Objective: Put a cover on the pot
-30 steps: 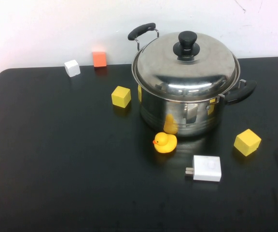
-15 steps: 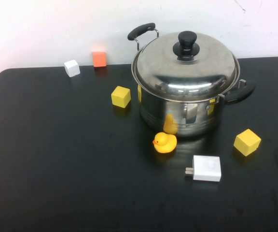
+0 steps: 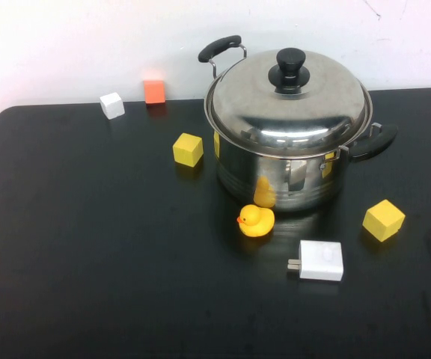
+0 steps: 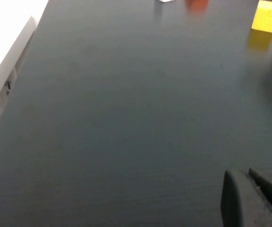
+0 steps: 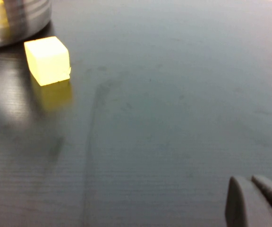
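The big shiny steel pot [image 3: 283, 176] with two black side handles stands at the back right of the black table. A domed steel lid [image 3: 289, 101] with a black knob sits on top of it. Neither arm shows in the high view. My left gripper [image 4: 247, 181] is shut and empty, low over bare table on the left side. My right gripper [image 5: 249, 185] is shut and empty over bare table on the right side; the pot's base [image 5: 13, 19] shows at the edge of its view.
A yellow rubber duck [image 3: 256, 221] and a white charger [image 3: 319, 260] lie in front of the pot. Yellow cubes sit to its left [image 3: 188, 149] and right [image 3: 384, 220]. A white cube [image 3: 111, 105] and an orange cube [image 3: 154, 91] are by the back wall.
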You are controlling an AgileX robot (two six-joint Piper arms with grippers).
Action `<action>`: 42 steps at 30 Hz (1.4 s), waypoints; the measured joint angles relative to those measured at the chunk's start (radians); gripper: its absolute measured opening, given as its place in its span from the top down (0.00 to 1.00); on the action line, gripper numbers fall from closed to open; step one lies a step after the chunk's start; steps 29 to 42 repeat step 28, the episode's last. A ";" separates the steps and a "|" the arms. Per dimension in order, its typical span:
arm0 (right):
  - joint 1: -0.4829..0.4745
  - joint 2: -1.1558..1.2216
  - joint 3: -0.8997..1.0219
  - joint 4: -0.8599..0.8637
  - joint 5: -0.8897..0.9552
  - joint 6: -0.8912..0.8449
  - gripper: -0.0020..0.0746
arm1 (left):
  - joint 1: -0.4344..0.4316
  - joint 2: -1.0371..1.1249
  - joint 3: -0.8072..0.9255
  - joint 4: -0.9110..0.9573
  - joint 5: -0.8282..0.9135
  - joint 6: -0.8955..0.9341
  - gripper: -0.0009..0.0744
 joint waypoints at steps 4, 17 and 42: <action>0.000 0.000 0.000 0.000 0.000 0.000 0.98 | 0.000 0.000 0.000 0.000 0.000 0.018 0.99; 0.000 0.000 0.000 0.000 0.000 0.000 0.98 | 0.020 0.000 0.000 0.000 0.000 0.028 0.99; 0.000 0.000 0.000 0.000 0.000 0.000 0.98 | 0.020 0.000 0.000 -0.002 0.000 0.028 0.99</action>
